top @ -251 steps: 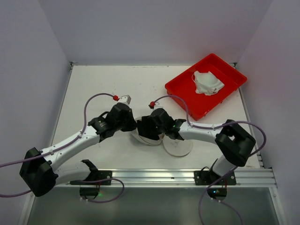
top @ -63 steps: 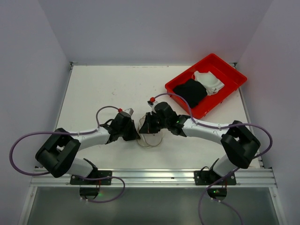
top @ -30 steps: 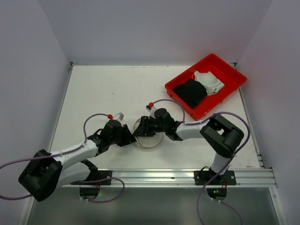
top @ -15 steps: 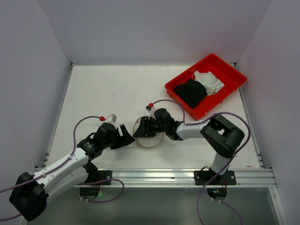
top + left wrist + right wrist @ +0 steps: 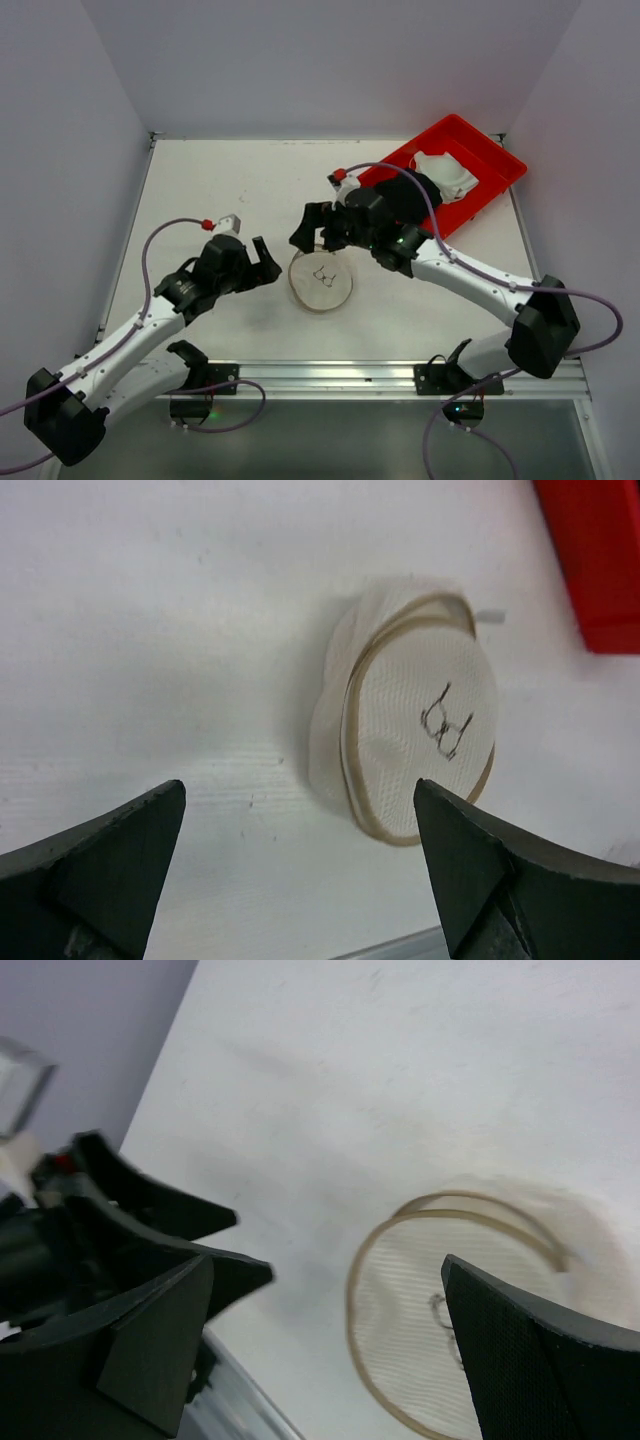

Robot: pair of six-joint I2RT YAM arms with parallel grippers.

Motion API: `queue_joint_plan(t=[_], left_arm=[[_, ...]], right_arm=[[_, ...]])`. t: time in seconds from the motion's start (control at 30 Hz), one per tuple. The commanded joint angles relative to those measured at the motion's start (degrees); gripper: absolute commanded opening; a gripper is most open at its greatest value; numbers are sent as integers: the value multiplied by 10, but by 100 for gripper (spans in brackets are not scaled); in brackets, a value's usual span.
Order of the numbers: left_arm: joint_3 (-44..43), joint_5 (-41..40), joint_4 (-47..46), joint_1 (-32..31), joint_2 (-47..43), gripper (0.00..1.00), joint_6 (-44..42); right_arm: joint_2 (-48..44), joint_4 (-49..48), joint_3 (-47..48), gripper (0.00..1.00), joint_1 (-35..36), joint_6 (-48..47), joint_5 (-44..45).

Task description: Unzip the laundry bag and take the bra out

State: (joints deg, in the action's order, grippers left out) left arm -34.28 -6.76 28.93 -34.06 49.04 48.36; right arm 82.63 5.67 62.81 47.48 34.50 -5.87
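Near the middle of the white worktop (image 5: 220, 180) lay the laundry bag (image 5: 320, 283), flattened, its round stiff-rimmed end with the small black bra icon facing up. It sat between the two claws, and neither touched it. The left claw (image 5: 266, 257) hovered just to the bag's left with its jaws spread wide and nothing between them. In the left wrist view the bag (image 5: 415, 750) showed beyond the dark fingers (image 5: 100, 860), partly hidden by the tip of the right one. The right claw (image 5: 316, 238) hung over the bag's far edge, jaws equally wide and empty; its wrist view looked down on the bag's rim (image 5: 420, 1300). At the far right corner stood a red tray (image 5: 495, 150) holding a crumpled white garment (image 5: 445, 175).
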Motion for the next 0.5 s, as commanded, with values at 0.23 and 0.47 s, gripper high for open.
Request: queue_joint_plan(t=[0.23, 0.47], left_arm=[[-167, 31, 32, 205, 69, 100, -154], [-204, 130, 75, 322, 21, 100, -194]], right_arm=[[-281, 231, 3, 99, -228, -64, 182], [-504, 328, 28, 99, -259, -101, 316]])
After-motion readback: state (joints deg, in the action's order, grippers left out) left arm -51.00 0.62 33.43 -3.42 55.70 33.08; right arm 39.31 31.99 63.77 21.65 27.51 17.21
